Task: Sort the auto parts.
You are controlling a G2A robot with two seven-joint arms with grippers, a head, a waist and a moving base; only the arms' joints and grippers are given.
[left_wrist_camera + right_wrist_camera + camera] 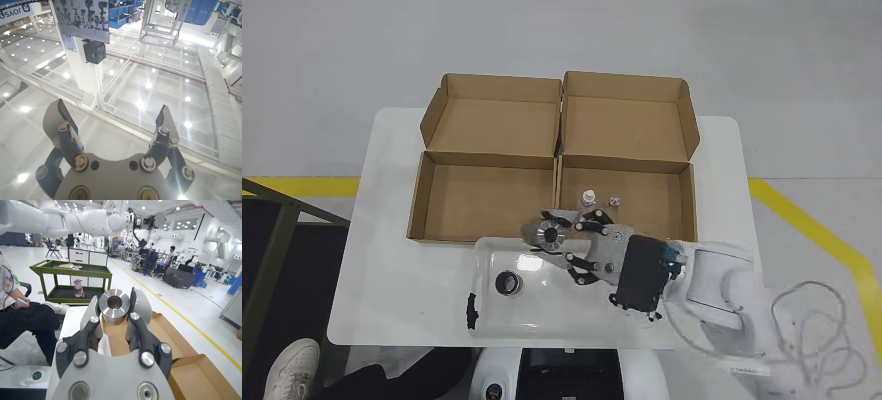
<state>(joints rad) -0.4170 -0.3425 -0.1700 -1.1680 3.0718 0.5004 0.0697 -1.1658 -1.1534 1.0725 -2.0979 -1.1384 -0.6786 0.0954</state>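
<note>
My right gripper (114, 297) is shut on a hollow steel cylinder (114, 306), held with its bore facing the wrist camera. From above, the right gripper (554, 237) and the cylinder (548, 236) sit over the front wall of the left cardboard box (482, 200), close to the seam with the right box (627, 205). Two small parts (589, 196) (611, 199) lie in the right box. A dark ring part (510, 284) lies in the clear plastic bin (492, 255). My left gripper (112, 106) is open, holds nothing and points up at the ceiling.
Both boxes have their lids folded open toward the table's back edge. A small black piece (471, 310) rests at the bin's front left corner. A green cart (71, 270) stands off the table's left side. The left arm (75, 224) hangs high above the table.
</note>
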